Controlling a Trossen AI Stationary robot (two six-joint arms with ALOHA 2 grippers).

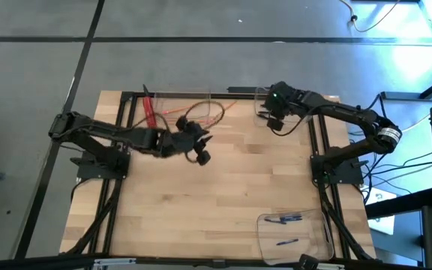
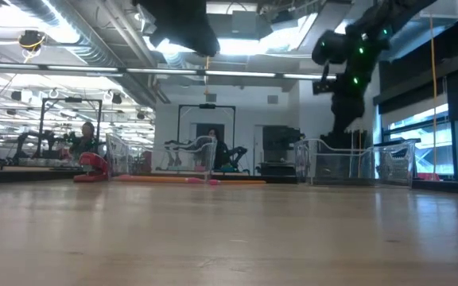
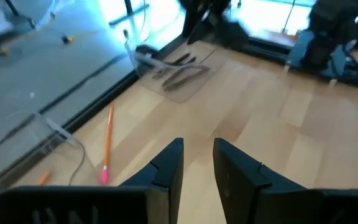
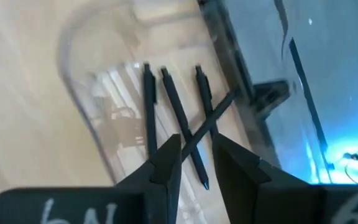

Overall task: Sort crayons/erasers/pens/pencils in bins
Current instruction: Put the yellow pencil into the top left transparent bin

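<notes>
My right gripper [image 1: 276,126] hangs open over the far-right clear bin [image 1: 263,99]. In the right wrist view its fingers [image 4: 194,155] stand above several black pens [image 4: 149,106] lying crossed on the bin's floor [image 4: 114,118]. My left gripper [image 1: 201,154] is open and empty above the table's middle; its fingers show in the left wrist view [image 3: 197,155]. An orange pencil [image 3: 107,144] with a pink eraser end lies flat on the table beside a bin's corner [image 3: 61,132]. In the low view my left gripper [image 2: 183,28] is high above the table.
A far-middle bin [image 1: 163,101] holds orange pencils [image 1: 214,111]; a red bar [image 1: 148,111] is beside it. A near-right bin [image 1: 265,238] holds blue pens [image 1: 285,218]. A black frame rims the table. Bare wood lies between the arms. People show in the room behind.
</notes>
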